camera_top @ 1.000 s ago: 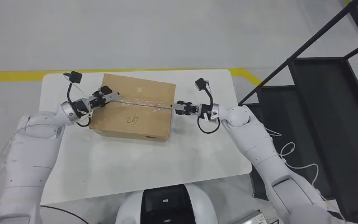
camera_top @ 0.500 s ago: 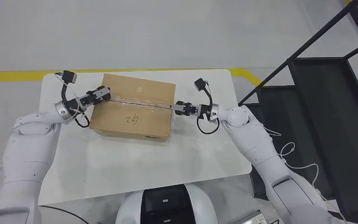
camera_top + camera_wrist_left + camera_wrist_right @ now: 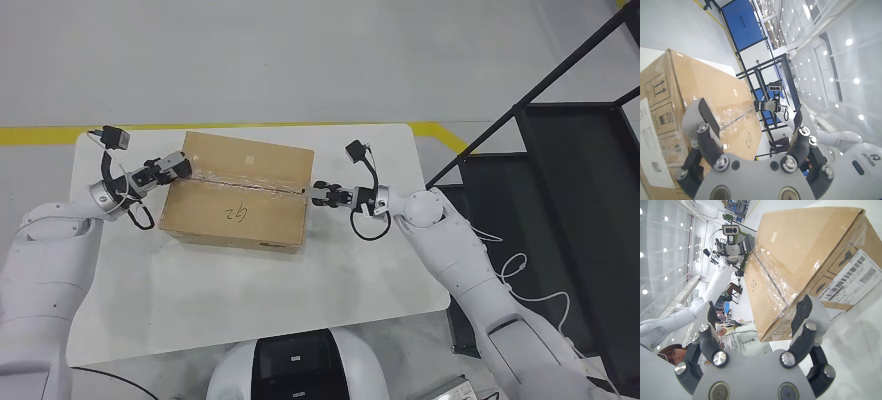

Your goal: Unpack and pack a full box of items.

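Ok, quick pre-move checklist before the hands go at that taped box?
1. Left hand open, at the left end of the box: ok.
2. Right hand open, at the box's right end: ok.
3. Box fully on the table: ok.
4. Tape in place along the box top: ok, box shut.
5. Hands touching the box: cannot tell.
6. What's inside: cannot tell.

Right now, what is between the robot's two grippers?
The cardboard box lies between the left gripper and right gripper, its taped seam running from one toward the other; the top view shows it.
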